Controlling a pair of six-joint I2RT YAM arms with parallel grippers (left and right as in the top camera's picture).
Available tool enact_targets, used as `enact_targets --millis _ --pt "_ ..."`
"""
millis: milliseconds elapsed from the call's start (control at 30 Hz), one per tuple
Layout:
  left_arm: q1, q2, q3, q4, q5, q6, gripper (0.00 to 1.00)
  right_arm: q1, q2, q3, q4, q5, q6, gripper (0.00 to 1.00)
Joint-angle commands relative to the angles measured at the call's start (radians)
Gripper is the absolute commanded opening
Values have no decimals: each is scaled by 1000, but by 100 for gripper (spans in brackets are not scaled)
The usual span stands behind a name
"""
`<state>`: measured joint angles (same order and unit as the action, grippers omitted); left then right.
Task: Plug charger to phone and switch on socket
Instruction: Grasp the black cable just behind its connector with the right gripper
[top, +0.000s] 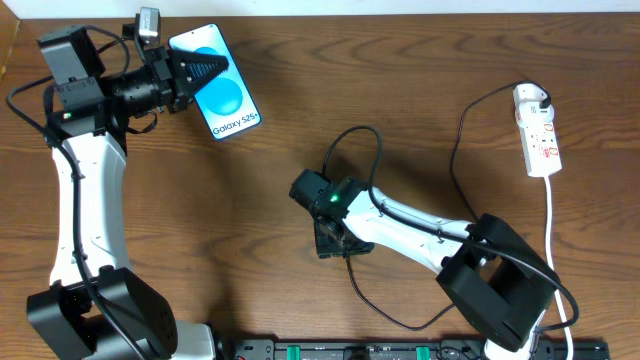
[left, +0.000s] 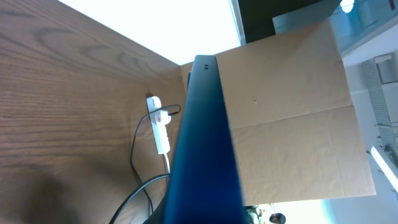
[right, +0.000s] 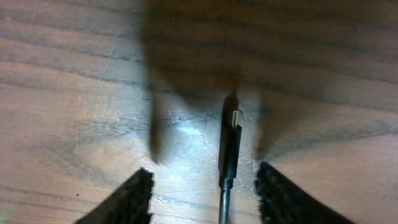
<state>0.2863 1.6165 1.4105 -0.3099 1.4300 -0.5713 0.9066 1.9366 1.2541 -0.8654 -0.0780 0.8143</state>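
Pinching one phone (top: 228, 100), left tool (top: 214, 68); right tool (right: 202, 190) spread astride one charger (right: 229, 152); one socket (top: 538, 130).

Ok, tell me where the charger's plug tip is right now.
In the right wrist view the plug tip lies on the table, between the right end effector's open fingers, touching neither.

Free: table (top: 230, 230) bare at 8–10 o'clock of your right gripper (right: 205, 175), up to the phone (top: 228, 100) | Blocked: your arm's own cable loops at 12–1 | socket (top: 537, 130) well apart at 2.
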Motion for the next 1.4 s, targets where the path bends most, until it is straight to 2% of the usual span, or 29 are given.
enact_targets --millis 0,500,533,700,800,867,1067,1167,1300,1367 --pt "6 -8 2 5 18 18 7 -3 14 -7 3 4 8 46" --pt "6 -8 2 5 18 18 7 -13 47 -7 9 -34 0 43" --pt "6 -8 2 5 18 18 7 -13 46 -7 9 -34 0 41" --pt "6 -8 2 5 18 18 8 -13 46 -7 10 -33 0 20" --pt "6 -8 2 5 18 18 7 -15 47 -7 10 -34 0 13" --pt "6 -8 2 5 18 18 8 -22 46 -7 9 -39 0 2" --pt "6 -8 2 5 18 18 7 -69 46 -6 14 -118 -38 1" --pt "6 -8 2 5 17 18 8 -109 46 -5 50 -219 -109 1" --pt "6 -8 2 5 18 18 7 -191 46 -5 186 -597 -328 1" --pt "6 -8 2 5 18 18 7 -225 46 -5 247 -744 -356 1"
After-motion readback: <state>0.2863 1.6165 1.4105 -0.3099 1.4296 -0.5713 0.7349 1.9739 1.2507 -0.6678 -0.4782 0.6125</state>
